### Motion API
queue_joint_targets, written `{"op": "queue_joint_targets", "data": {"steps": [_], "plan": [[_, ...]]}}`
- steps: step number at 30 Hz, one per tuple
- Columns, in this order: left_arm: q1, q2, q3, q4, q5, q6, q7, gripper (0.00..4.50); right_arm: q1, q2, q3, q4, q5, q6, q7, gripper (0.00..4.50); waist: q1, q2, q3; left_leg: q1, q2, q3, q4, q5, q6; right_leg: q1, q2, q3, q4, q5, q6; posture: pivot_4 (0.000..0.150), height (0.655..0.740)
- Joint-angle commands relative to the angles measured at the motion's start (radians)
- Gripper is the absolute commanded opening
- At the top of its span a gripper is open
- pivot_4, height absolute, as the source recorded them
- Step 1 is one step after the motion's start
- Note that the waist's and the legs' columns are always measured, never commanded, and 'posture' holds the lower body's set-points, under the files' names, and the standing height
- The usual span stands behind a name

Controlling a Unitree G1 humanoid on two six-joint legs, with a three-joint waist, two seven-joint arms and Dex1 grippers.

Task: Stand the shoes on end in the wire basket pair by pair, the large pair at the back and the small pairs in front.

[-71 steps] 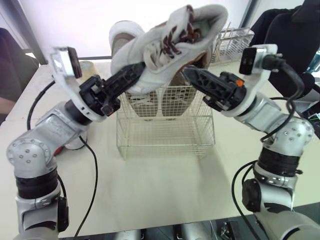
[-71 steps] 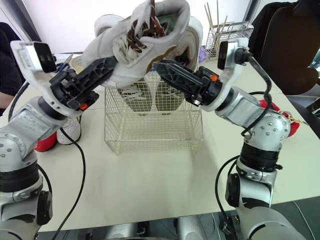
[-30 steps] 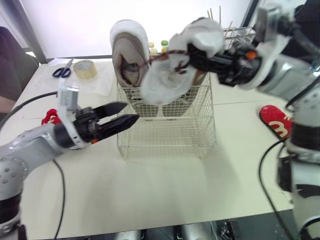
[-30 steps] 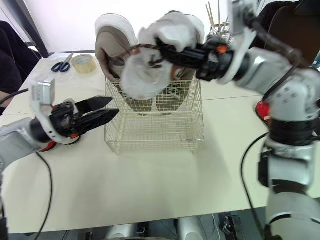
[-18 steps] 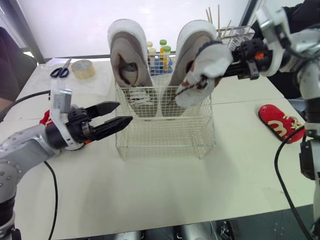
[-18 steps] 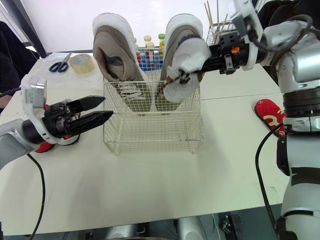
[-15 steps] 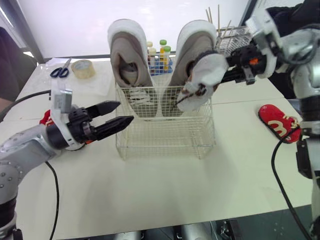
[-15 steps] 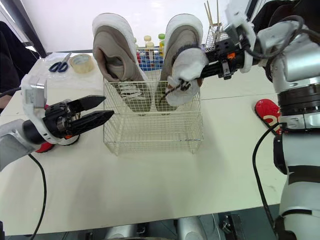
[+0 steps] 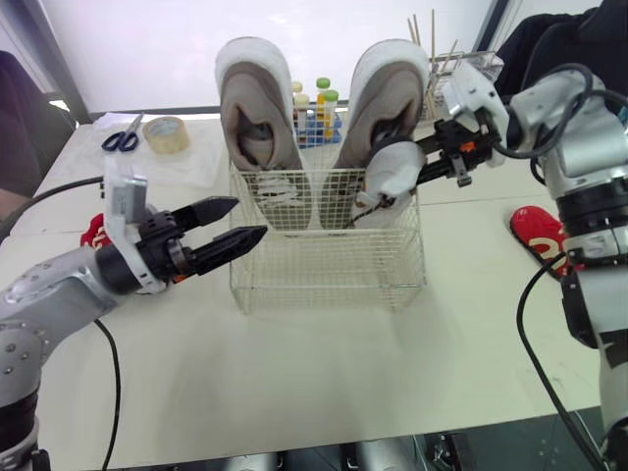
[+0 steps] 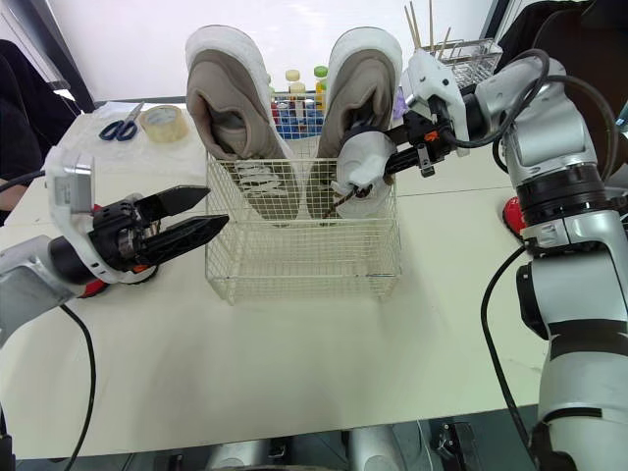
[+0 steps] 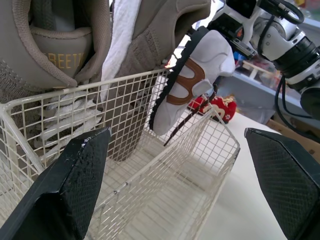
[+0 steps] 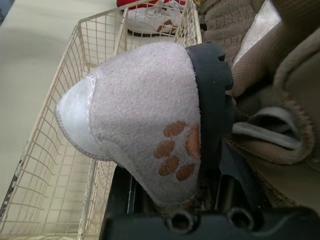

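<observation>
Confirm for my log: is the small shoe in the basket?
Partly: small shoe, in the right hand, has its lower end below the basket rim.

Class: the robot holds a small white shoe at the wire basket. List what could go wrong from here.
1. The small white shoe, clamped in the right tool, hangs tilted at the wire basket rim. It may catch there instead of standing on end.
2. Its loose lace dangles by the mesh and could snag.
3. It sits close against the right-hand large shoe, and a push might topple that shoe.
</observation>
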Motion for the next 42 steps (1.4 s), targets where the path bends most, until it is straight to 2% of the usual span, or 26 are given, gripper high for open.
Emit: {"op": "queue_joint_targets", "data": {"steps": [1,4,6,7,12,24,28,31,34,39,42], "plan": [[-0.025,0.002,0.008,-0.018,-0.002,-0.018,-0.001,4.44,0.023,-0.023,-0.021,-0.072,-0.004,0.017,0.002,0.59,0.001,0.0,0.0,0.0,0.0,0.0,0.0,0.0,0.0,0.0,0.0,0.0,0.0,0.0,0.0,0.15,0.74],[-0.036,0.002,0.001,-0.011,0.003,-0.016,-0.006,4.44,0.061,-0.034,-0.035,-0.132,-0.002,0.049,0.002,0.59,0.001,0.0,0.0,0.0,0.0,0.0,0.0,0.0,0.0,0.0,0.0,0.0,0.0,0.0,0.0,0.15,0.74],[-0.044,0.003,-0.004,-0.005,0.008,-0.014,-0.011,4.5,0.081,-0.036,-0.052,-0.169,-0.005,0.073,0.002,1.64,0.001,0.0,0.0,0.0,0.0,0.0,0.0,0.0,0.0,0.0,0.0,0.0,0.0,0.0,0.0,0.15,0.74],[-0.047,0.005,-0.007,-0.002,0.011,-0.012,-0.015,4.5,0.089,-0.038,-0.058,-0.184,-0.007,0.081,0.001,1.94,0.0,0.0,0.0,0.0,0.0,0.0,0.0,0.0,0.0,0.0,0.0,0.0,0.0,0.0,0.0,0.15,0.74],[-0.052,0.01,-0.007,0.004,0.018,-0.007,-0.028,4.5,0.107,-0.051,-0.091,-0.238,-0.016,0.103,-0.003,4.46,-0.002,0.0,0.0,0.0,0.0,0.0,0.0,0.0,0.0,0.0,0.0,0.0,0.0,0.0,0.0,0.15,0.74],[-0.005,0.057,0.061,0.005,0.021,0.001,-0.039,4.5,0.025,-0.142,-0.187,-0.273,-0.02,0.102,-0.003,4.46,-0.004,0.0,0.0,0.0,0.0,0.0,0.0,0.0,0.0,0.0,0.0,0.0,0.0,0.0,0.0,0.15,0.74],[0.054,0.135,0.188,0.079,0.075,0.004,-0.076,4.5,-0.022,-0.132,-0.295,-0.341,0.143,0.294,-0.011,4.46,-0.005,0.0,0.0,0.0,0.0,0.0,-0.001,0.0,0.0,-0.001,0.0,0.0,0.0,0.0,0.0,0.15,0.74],[0.073,0.203,0.262,0.193,0.149,0.003,-0.117,4.5,0.002,-0.088,-0.359,-0.483,0.3,0.448,-0.05,4.46,-0.007,0.001,0.0,0.0,0.0,0.0,-0.002,0.0,0.0,-0.001,0.0,0.0,0.001,-0.001,-0.002,0.15,0.74],[0.067,0.246,0.264,0.319,0.245,-0.017,-0.153,4.5,0.038,-0.038,-0.387,-0.582,0.403,0.547,-0.106,4.46,-0.005,0.0,0.0,0.001,0.0,0.0,-0.002,0.0,0.0,-0.001,-0.001,-0.001,0.001,-0.002,-0.003,0.15,0.74],[-0.011,0.316,0.147,0.584,0.465,-0.066,-0.183,4.5,0.14,0.016,-0.347,-0.707,0.425,0.55,-0.156,4.46,0.0,-0.001,-0.001,0.0,-0.001,0.0,-0.002,0.0,0.0,-0.001,-0.002,-0.002,0.001,-0.002,-0.004,0.15,0.74],[-0.207,0.32,-0.021,0.85,0.631,-0.08,-0.182,4.5,0.163,0.037,-0.338,-0.73,0.435,0.544,-0.181,4.46,0.005,-0.001,-0.001,-0.001,-0.002,0.0,-0.002,0.0,0.0,-0.002,-0.005,-0.004,0.001,-0.001,-0.002,0.15,0.74]]}}
